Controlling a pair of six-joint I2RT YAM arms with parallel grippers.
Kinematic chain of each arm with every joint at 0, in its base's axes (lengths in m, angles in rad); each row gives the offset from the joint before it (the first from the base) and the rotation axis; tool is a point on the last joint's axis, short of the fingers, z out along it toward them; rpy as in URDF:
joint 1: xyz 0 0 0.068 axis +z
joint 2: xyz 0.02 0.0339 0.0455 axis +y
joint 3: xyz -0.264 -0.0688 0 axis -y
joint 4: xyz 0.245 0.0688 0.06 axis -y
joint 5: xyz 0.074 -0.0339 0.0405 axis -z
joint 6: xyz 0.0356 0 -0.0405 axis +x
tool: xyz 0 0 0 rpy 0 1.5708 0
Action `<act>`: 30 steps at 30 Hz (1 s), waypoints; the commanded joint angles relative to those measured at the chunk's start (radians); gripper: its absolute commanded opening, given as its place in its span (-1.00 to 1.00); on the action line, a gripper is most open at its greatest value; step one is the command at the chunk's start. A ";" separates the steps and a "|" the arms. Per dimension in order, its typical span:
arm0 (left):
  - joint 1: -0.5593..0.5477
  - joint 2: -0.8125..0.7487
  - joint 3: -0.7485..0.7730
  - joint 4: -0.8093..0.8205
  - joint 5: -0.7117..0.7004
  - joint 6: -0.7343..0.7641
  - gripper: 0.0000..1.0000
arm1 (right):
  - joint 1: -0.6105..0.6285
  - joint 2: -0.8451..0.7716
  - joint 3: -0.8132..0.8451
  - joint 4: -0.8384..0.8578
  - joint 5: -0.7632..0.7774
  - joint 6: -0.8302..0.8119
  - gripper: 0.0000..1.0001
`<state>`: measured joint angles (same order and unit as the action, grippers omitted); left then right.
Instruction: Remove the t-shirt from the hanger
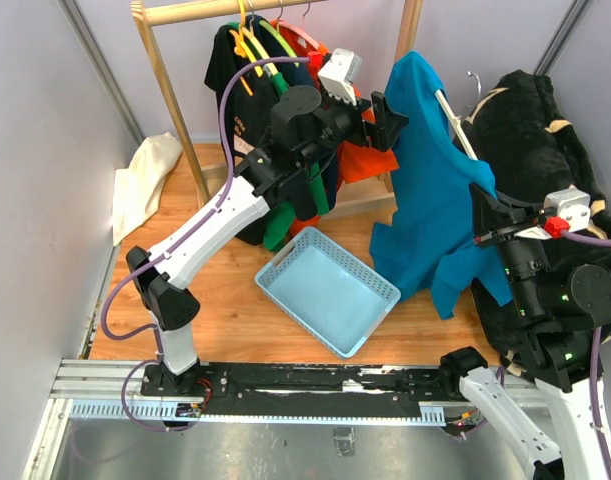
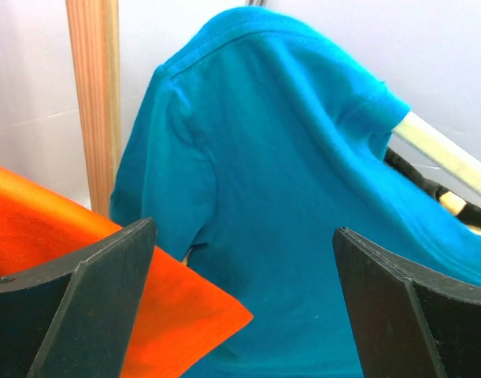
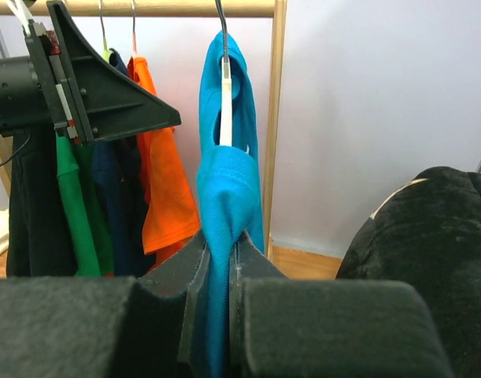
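Note:
A teal t-shirt point(image 1: 425, 190) hangs on a white hanger point(image 1: 453, 122) with a metal hook, held in the air to the right of the rack and tilted. My right gripper point(image 1: 485, 228) is shut on a bunched fold of the t-shirt point(image 3: 224, 197) low on its right side; in the right wrist view the cloth runs between the pads of that gripper point(image 3: 223, 244), below the hanger point(image 3: 225, 102). My left gripper point(image 1: 390, 120) is open just left of the shirt's upper part. Its left wrist view shows the gripper point(image 2: 244, 228) facing the t-shirt point(image 2: 287, 181) with nothing between the fingers, and one hanger arm point(image 2: 445, 153) shows in the neck opening.
A light blue basket point(image 1: 325, 285) lies on the wooden floor below the shirt. The wooden rack point(image 1: 170, 90) holds several other shirts point(image 1: 275, 120), an orange one point(image 2: 106, 291) nearest the left gripper. A black cloth pile point(image 1: 545, 130) fills the right side. A white cloth point(image 1: 145, 180) lies at the left.

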<state>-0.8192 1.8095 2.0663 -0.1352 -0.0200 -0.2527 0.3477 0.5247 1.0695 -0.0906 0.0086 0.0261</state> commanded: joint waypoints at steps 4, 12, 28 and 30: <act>-0.016 0.002 0.031 0.079 0.065 -0.046 0.98 | 0.022 -0.032 -0.014 0.024 -0.025 0.016 -0.99; -0.024 0.031 0.040 0.097 0.076 -0.084 0.97 | 0.022 -0.041 -0.022 0.013 -0.027 0.008 -0.99; -0.029 0.104 0.128 0.083 0.076 -0.120 0.69 | 0.022 -0.051 -0.026 0.010 -0.054 0.022 -0.99; -0.030 0.107 0.130 0.094 0.086 -0.124 0.51 | 0.022 -0.052 -0.029 0.010 -0.056 0.023 -0.99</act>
<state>-0.8356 1.9015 2.1567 -0.0731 0.0471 -0.3668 0.3477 0.4934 1.0405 -0.1406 -0.0269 0.0303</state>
